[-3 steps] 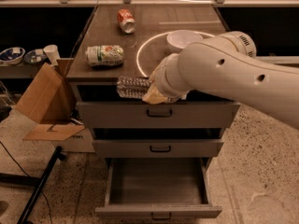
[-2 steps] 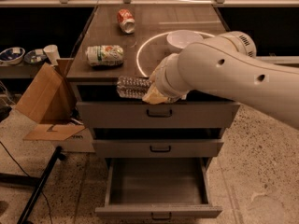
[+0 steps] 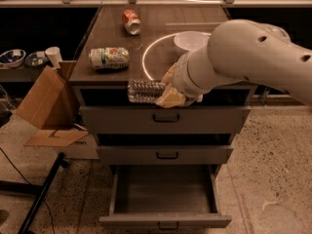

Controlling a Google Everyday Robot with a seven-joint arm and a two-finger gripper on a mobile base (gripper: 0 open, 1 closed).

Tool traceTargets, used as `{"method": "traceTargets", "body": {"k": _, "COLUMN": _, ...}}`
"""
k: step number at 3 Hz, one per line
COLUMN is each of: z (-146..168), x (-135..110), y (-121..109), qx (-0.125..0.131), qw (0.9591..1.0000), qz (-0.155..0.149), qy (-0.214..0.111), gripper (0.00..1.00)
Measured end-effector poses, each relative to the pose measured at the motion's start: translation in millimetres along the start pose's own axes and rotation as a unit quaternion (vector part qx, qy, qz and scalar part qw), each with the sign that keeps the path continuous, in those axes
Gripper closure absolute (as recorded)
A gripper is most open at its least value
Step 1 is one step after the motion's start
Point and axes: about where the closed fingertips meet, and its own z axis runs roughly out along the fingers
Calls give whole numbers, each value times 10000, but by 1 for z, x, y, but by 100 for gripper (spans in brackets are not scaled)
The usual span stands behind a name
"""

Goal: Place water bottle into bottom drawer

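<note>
Left of the cabinet (image 3: 185,13): two small dishes (image 3: 12,57) and a pale cup (image 3: 52,55) on a low dark shelf. An open cardboard box (image 3: 46,99) leans against the cabinet's left side, with a flap sticking out above the floor. A dark stand leg (image 3: 41,199) runs across the floor to the cabinet's lower left.

On the cabinet top, left part: a green-and-white can (image 3: 109,58) lies on its side near the front-left corner. A red-orange can (image 3: 130,22) lies further back, well apart from it. A bright ring of light (image 3: 146,57) curves across the middle of the top, and a white bowl (image 3: 192,40) sits inside it, right of centre.

The water bottle (image 3: 144,90) is held level in the air at the cabinet's front edge, just above the top drawer (image 3: 122,118) and left of centre. Its ribbed clear body sticks out to the left and its right end is hidden. The gripper (image 3: 165,95) is clamped on that right end, pale fingers (image 3: 170,100) wrapped round it, in front of the cabinet's front edge. The white arm (image 3: 253,57) comes in from the cabinet's right and covers the top's front-right corner.

Cabinet front: top drawer closed, middle drawer (image 3: 165,155) closed. The bottom drawer (image 3: 165,222) is pulled fully out and the grey tray is open, directly below the bottle but well apart from it.
</note>
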Motion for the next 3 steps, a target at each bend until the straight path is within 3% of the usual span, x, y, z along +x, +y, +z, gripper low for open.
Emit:
{"method": "traceTargets", "body": {"k": 1, "z": -1, "x": 19, "y": 43, "qx": -729, "qw": 9972, "qz": 36, "qy": -165, "gripper": 100}}
{"method": "traceTargets", "body": {"k": 2, "z": 3, "x": 40, "y": 88, "qx": -1198, "qw": 9920, "qz": -324, "qy": -239, "gripper": 100}}
{"method": "traceTargets", "body": {"k": 3, "z": 27, "x": 67, "y": 128, "qx": -1350, "qw": 9898, "qz": -441, "qy": -74, "gripper": 100}}
